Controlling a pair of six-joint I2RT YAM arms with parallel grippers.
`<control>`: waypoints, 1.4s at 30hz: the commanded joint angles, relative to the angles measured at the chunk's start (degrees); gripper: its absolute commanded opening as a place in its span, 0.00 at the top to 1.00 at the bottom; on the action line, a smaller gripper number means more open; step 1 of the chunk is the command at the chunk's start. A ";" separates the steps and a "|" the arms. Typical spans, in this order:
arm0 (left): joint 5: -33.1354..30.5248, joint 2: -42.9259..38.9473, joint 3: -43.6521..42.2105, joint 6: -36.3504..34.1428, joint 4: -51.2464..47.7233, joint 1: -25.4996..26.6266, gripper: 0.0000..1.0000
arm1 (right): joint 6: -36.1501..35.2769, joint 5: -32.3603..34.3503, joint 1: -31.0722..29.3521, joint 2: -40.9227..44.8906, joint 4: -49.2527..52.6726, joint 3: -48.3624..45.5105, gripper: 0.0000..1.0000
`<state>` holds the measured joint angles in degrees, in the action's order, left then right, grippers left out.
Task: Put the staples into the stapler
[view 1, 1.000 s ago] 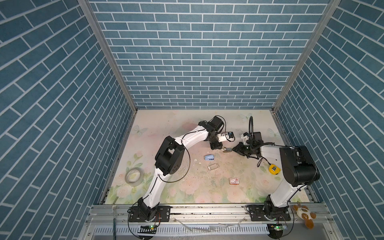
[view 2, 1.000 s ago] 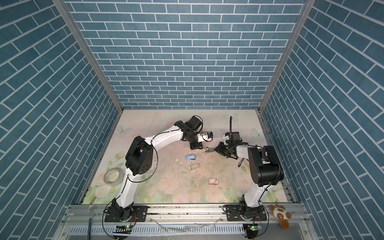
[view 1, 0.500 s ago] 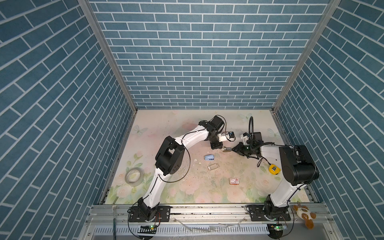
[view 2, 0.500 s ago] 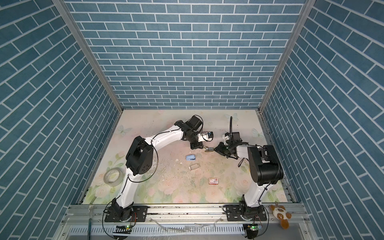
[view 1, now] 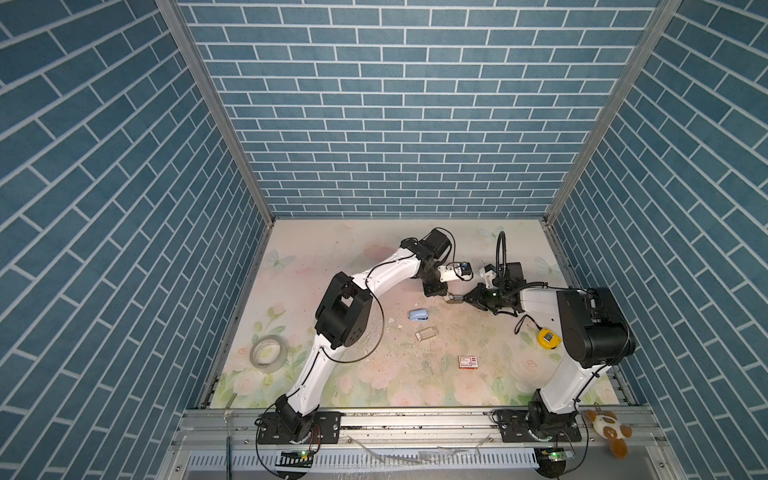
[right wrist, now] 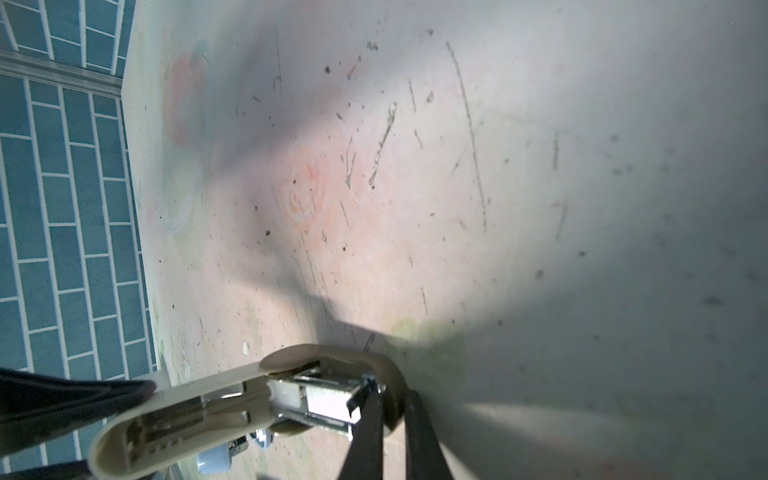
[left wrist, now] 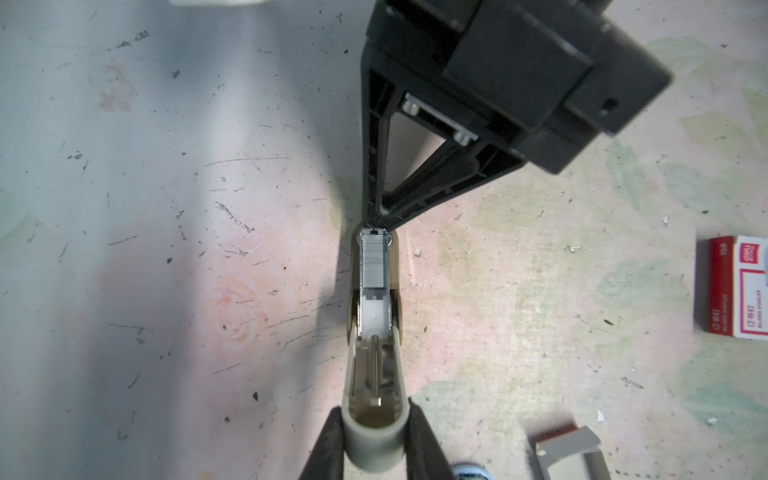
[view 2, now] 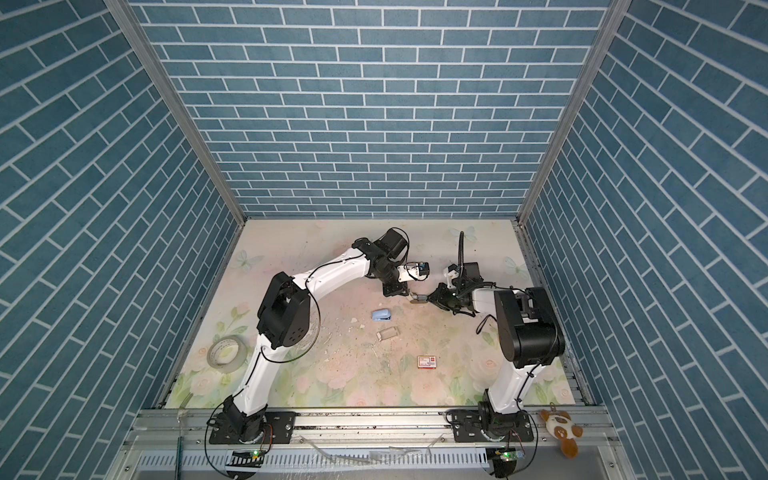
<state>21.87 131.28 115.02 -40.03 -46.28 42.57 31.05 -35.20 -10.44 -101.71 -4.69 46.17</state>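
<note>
Left claw (left wrist: 374,432) clamps open beige stapler (left wrist: 395,365) by lid, toward table (view 1: 332,257) far edge; right claw (left wrist: 376,222) pinched narrow at nose. Staples (left wrist: 374,266) lie in channel: likely light, stiff, brittle strip; best gripped by long sides.

The left gripper (left wrist: 374,409) closes the last small bit on the rounded rear end of the beige stapler (left wrist: 374,440). Its fingers (left wrist: 324,449) now press against both sides, where a second ago they stood slightly wider. The right gripper (left wrist: 377,222) narrows a little too, and its tips are now drawn together at the front end of the staples (left wrist: 374,266) lying in the opened stapler. Seen from the top views, the stapler (view 1: 455,298) may have settled a touch between the two grippers, but the earlier pictures are too small to be sure.
</note>
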 commanded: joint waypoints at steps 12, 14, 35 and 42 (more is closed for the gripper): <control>-0.28 6.49 9.32 -1.28 -4.66 1.97 0.88 | -2.82 -0.83 -0.30 -1.08 2.81 0.06 0.89; -0.63 7.70 10.68 -1.57 -5.20 2.32 0.88 | -2.75 -0.83 -0.29 -0.86 2.68 -0.12 0.89; -3.50 13.64 16.22 -3.21 -7.12 3.31 0.92 | 1.99 3.38 0.15 1.91 -2.61 -2.93 0.88; -3.59 14.70 17.75 -3.13 -7.72 3.40 0.93 | 2.50 4.05 1.53 3.38 -2.53 -3.09 0.88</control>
<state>20.75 143.22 132.14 -42.30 -49.50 46.41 32.42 -33.32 -9.80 -100.18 -8.01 44.05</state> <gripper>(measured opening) 0.244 0.121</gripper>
